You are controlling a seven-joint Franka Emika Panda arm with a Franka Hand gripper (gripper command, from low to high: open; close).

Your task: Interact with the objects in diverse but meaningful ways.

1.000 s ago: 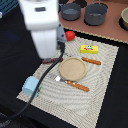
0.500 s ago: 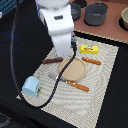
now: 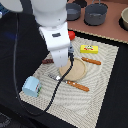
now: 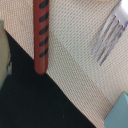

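Exterior view: two grey pots (image 3: pixel 96 14) at 12 o'clock, contents not visible; sausage stick (image 3: pixel 48 61) at mat's 9 o'clock; gripper state indeterminate.

Dark, near-black tabletop (image 3: pixel 15 60) all round. Pale woven placemat (image 3: pixel 107 80) spread across it, fine ribbed weave sharp in wrist view (image 4: pixel 75 60). Two grey pots (image 3: pixel 95 14) at far edge. Even, soft light, faint shadows. Walls, floor, windows out of sight.
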